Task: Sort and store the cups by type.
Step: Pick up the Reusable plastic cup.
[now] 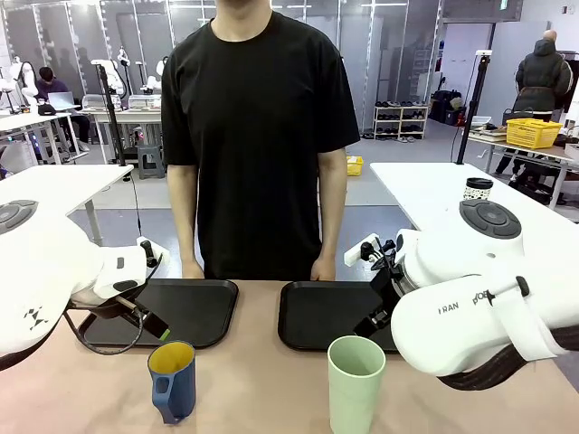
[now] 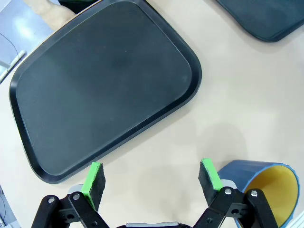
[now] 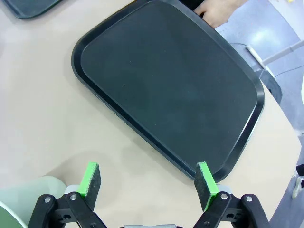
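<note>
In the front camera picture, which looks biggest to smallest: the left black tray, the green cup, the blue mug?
1. left black tray
2. green cup, taller than the mug
3. blue mug
Both cups stand nearer the camera, which flatters them.

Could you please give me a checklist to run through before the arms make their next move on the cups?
1. left claw open, empty: ok.
2. right claw open, empty: ok.
3. blue mug upright on the table, beside the left claw: ok.
4. mint tumbler upright, beside the right claw: ok.
5. left tray and right tray bare: ok.
6. person's hands at the far table edge, off the trays: ok.
</note>
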Controlling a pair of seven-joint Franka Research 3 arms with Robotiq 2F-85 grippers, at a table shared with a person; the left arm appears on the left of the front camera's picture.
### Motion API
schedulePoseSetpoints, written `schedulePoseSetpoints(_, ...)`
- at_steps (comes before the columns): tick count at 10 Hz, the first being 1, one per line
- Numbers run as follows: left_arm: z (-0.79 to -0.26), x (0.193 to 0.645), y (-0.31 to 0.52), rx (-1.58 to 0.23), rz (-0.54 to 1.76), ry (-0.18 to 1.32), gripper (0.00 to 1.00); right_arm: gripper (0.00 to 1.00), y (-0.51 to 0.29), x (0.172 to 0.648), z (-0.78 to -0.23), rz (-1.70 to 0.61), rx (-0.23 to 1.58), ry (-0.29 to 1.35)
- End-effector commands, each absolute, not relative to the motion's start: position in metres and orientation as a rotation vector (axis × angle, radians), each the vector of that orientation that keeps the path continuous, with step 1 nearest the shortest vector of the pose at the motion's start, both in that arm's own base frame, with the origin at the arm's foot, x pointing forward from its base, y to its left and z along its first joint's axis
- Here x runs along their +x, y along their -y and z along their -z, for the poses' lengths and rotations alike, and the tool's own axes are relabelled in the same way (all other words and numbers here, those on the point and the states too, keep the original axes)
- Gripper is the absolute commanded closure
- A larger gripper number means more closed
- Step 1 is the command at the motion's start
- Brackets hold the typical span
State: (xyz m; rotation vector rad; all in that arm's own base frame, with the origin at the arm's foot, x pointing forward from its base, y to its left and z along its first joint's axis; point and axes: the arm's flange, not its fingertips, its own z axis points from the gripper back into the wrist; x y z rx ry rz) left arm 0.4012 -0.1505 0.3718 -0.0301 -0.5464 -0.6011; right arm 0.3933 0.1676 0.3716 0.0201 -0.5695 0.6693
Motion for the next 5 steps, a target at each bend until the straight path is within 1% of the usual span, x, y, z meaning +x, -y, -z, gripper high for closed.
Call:
schedulePoseSetpoints(1,-0.3718,0.4013,0.1503,-0.030,0.601,0.546,0.00,0.00,-0.1675,0.3933,-0.3716,-0.667,0.021,0.569)
schedulePoseSetpoints(5,-0.3718,0.4013,0.1503,-0.030,0.601,0.546,0.00,0.00,-0.1675,0.3933,-0.3716,-0.667,0.021,0.569)
